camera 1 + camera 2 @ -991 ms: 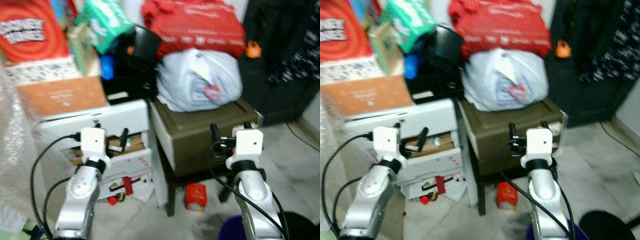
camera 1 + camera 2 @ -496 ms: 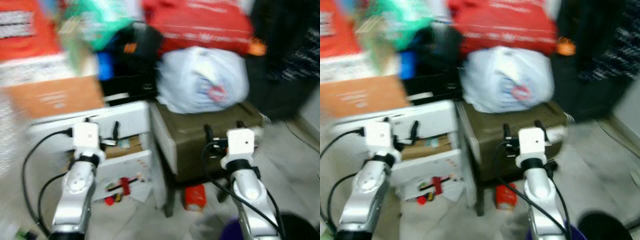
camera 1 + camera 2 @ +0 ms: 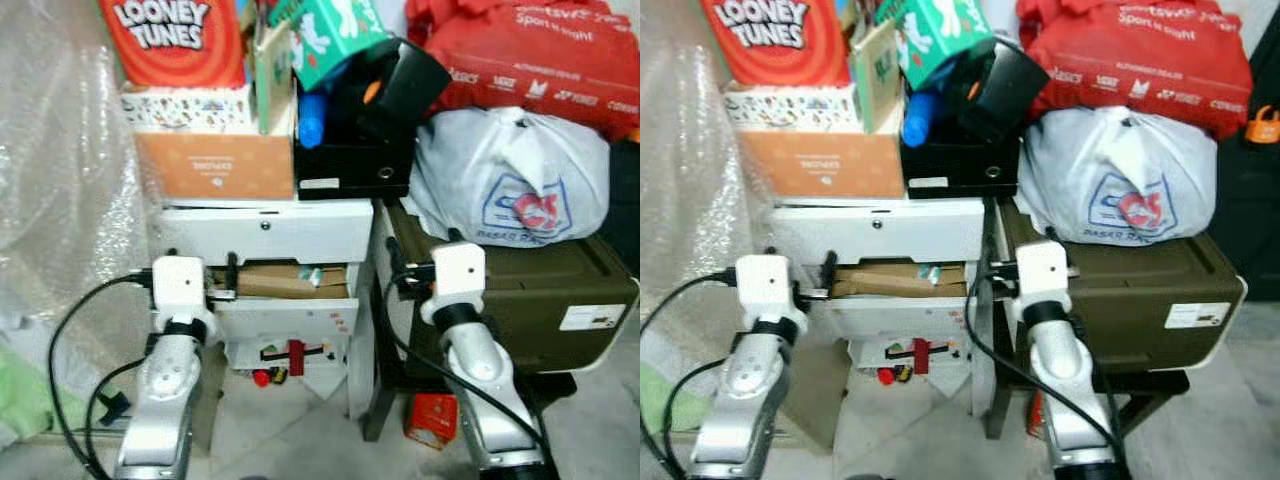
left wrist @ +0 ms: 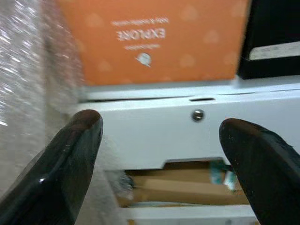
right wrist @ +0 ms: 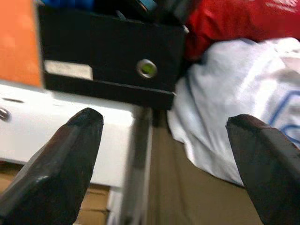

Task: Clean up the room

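Observation:
A cluttered pile stands in front of me. A white cabinet (image 3: pixel 265 230) has an open slot with cardboard inside. On it sit an orange box (image 3: pixel 215 165), a red Looney Tunes box (image 3: pixel 175 40) and a black box (image 3: pixel 350 165). Small red toys (image 3: pixel 290 355) lie on the cabinet's bottom shelf. A red carton (image 3: pixel 432 418) is on the floor by the olive case (image 3: pixel 520 300). My left gripper (image 3: pixel 200 268) is raised before the cabinet front (image 4: pixel 154 126), open and empty. My right gripper (image 3: pixel 425 255) is raised near the gap between cabinet and case, also open and empty (image 5: pixel 164 154).
A white plastic bag (image 3: pixel 510 180) and a red bag (image 3: pixel 530 60) rest on the olive case. A green box (image 3: pixel 325 35) tops the pile. Bubble wrap (image 3: pixel 60 180) hangs on the left. Grey tiled floor (image 3: pixel 300 430) lies below.
The camera has turned left and steadied, so the pile sits further right and sharper. Both arms stay raised in front with fingers apart.

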